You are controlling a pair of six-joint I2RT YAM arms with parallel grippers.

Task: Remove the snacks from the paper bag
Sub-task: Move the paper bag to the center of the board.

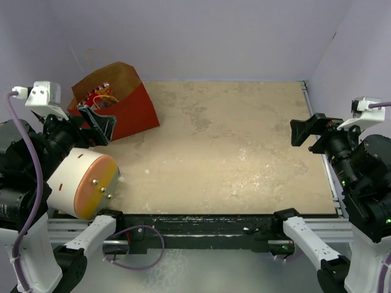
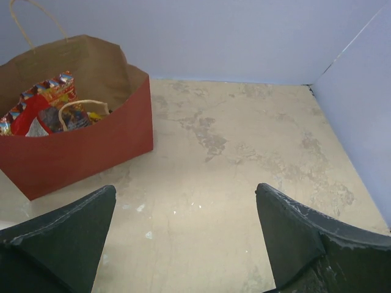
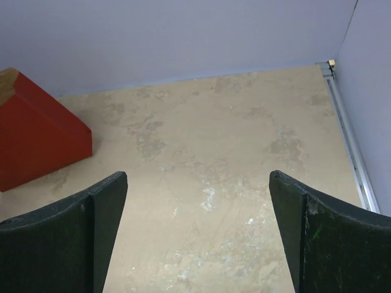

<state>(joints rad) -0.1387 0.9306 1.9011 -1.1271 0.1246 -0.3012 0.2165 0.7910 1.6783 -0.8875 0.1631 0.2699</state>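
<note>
The black left claw [image 2: 184, 190] and black right claw [image 3: 197, 177] gape wide, empty, touching nothing above the mottled beige desk [image 1: 232, 152]. At the far left corner, the large red-faced brown kraft paper bag [image 2: 85, 149] stands open-mouthed on the desk, with the shiny red and yellow snack packets [image 2: 36, 110] inside.

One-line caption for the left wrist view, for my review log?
Open left gripper faces the upright paper bag, snacks visible inside it, across a bare stretch of beige table.

Tabletop [image 1: 232, 152] open right of the paper bag [image 1: 134, 113].
Bag mouth open; string handle [image 2: 82, 101] loops across the snacks [image 2: 36, 108] inside.
</note>
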